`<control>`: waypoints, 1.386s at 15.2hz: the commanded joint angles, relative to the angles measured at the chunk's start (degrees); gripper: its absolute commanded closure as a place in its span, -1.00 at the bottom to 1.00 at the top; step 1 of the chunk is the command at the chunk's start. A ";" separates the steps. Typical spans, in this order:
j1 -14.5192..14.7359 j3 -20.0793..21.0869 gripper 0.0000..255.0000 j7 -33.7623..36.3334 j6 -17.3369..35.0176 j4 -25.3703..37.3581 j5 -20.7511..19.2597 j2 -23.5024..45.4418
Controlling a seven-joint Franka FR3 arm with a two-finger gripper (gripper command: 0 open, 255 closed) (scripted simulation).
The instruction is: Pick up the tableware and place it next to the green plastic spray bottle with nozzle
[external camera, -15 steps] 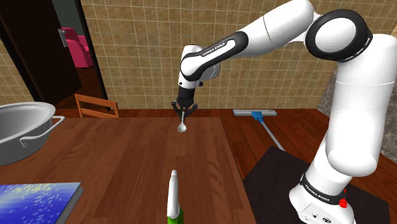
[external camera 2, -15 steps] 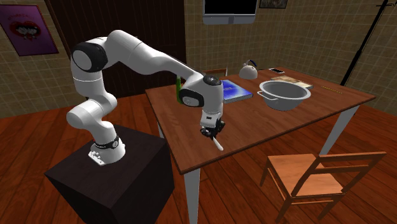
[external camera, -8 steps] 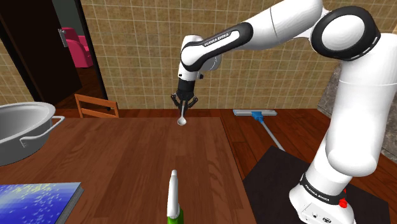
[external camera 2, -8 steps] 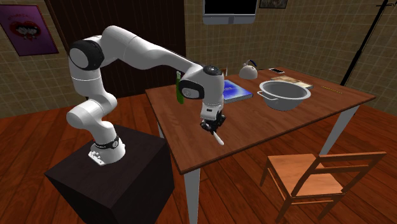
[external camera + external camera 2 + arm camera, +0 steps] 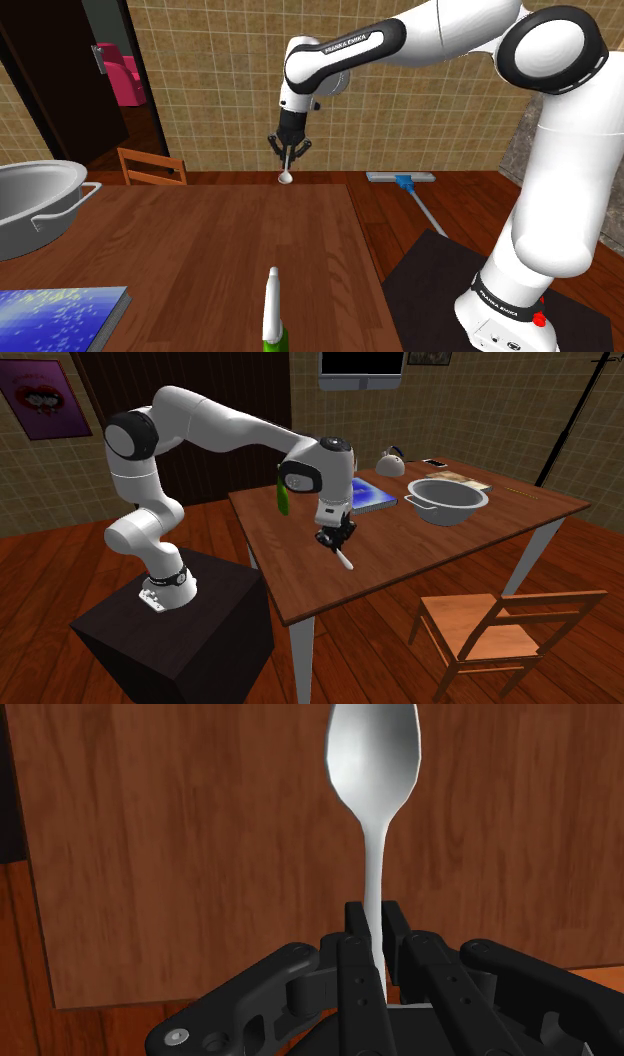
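Writing: the dark band on the arm (image 5: 345, 43) reads "FRANKA EMIKA".
Grip: the gripper (image 5: 373, 919) has its black fingers clamped on the thin handle of a silvery spoon (image 5: 372, 764).
Tableware: the spoon hangs bowl-down, clear of the wooden table (image 5: 180, 250).
Cut off: the spray bottle (image 5: 272, 312) runs off the shoulder view's bottom edge, with only its white nozzle and green top showing.
Open room: bare wood lies between spoon and bottle. A grey pot (image 5: 35, 200) and blue book (image 5: 55, 312) sit well apart from both.

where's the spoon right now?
The spoon hangs bowl-down, clasped in the hand, above the table near its far edge in the shoulder view, well beyond the spray bottle at that view's bottom edge.
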 commanded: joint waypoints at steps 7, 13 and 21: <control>-0.09 -0.05 1.00 1.09 -5.88 4.63 -0.30 -1.31; -0.16 -0.09 1.00 1.90 -10.30 8.75 -0.51 -1.67; -0.21 -0.11 1.00 3.02 -16.41 15.23 -0.79 -1.40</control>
